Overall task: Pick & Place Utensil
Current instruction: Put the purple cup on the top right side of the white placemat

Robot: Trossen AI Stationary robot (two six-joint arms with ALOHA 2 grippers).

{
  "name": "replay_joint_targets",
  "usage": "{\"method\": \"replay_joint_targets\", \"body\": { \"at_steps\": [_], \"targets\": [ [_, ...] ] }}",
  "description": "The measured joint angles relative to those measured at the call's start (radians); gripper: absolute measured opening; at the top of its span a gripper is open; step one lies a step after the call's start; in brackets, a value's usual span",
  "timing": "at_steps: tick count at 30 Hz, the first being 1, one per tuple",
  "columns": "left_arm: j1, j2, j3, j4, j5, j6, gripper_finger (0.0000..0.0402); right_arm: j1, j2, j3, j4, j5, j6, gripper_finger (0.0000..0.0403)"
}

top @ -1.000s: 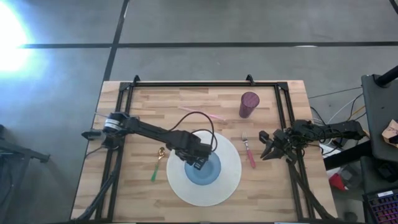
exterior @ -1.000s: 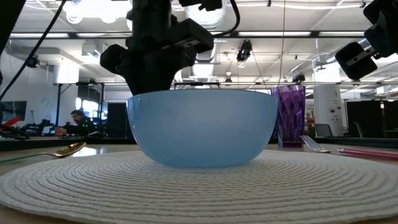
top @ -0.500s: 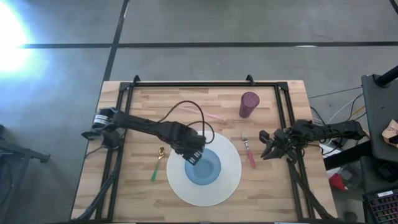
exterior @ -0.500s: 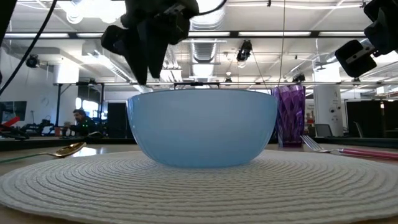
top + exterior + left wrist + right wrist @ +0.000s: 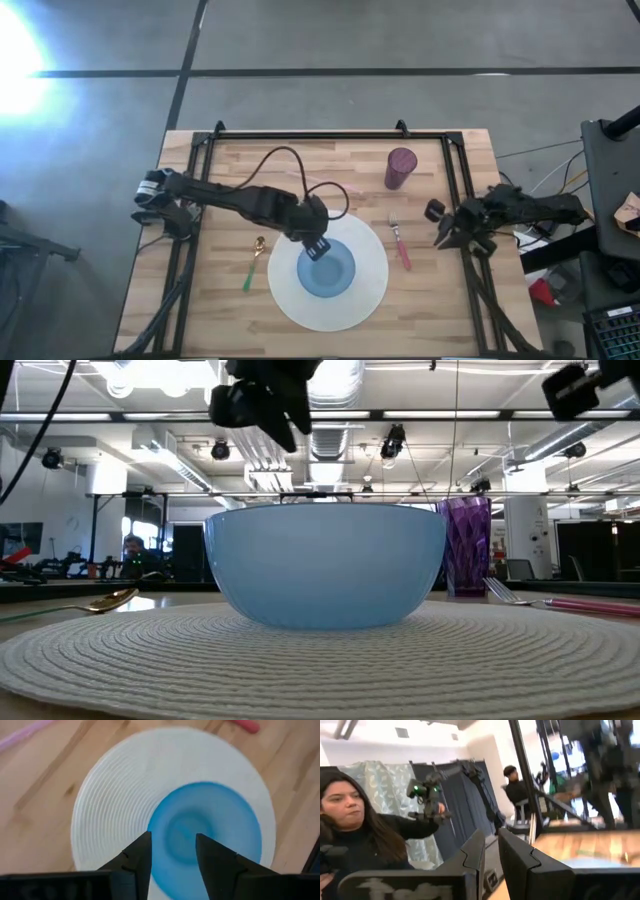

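While the left gripper [image 5: 314, 246] hangs over the bowl [image 5: 326, 268] with jaws released and nothing between them, the bowl sits on a white mat [image 5: 372, 285] on the wooden table [image 5: 300, 160]. Beside the mat lie a spoon [image 5: 254, 264] and a fork [image 5: 399, 243]; a purple cup [image 5: 400, 167] stands farther. The right gripper [image 5: 447, 236], jaws near clenched, holds nothing at the table's edge. Behind, people sit.

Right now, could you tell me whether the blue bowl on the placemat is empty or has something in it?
Empty. The left wrist view shows the blue bowl's bare inside, and the high view shows nothing in it.
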State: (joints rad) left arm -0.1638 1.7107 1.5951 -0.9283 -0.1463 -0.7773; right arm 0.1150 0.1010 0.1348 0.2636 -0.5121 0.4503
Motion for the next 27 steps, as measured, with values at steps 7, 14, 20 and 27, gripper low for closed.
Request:
{"method": "replay_joint_targets", "body": {
  "at_steps": [7, 14, 20, 27],
  "targets": [
    [0.0, -0.001, -0.124, 0.233, -0.002, 0.084, 0.0121, 0.0, 0.001, 0.196, -0.289, 0.097, -0.146, 0.0052],
    [0.003, -0.05, -0.309, 0.506, -0.002, 0.143, 0.0099, 0.0, 0.035, 0.388, -0.641, 0.571, -0.25, 0.0052],
    [0.018, -0.184, -0.458, 0.607, -0.002, 0.167, 0.0088, 0.0, 0.117, 0.505, -0.713, 0.713, -0.261, 0.0052],
    [0.037, -0.369, -0.638, 0.754, -0.005, 0.224, 0.0085, 0.0, 0.252, 0.657, -0.885, 0.929, -0.247, 0.0057]
  ]
}}
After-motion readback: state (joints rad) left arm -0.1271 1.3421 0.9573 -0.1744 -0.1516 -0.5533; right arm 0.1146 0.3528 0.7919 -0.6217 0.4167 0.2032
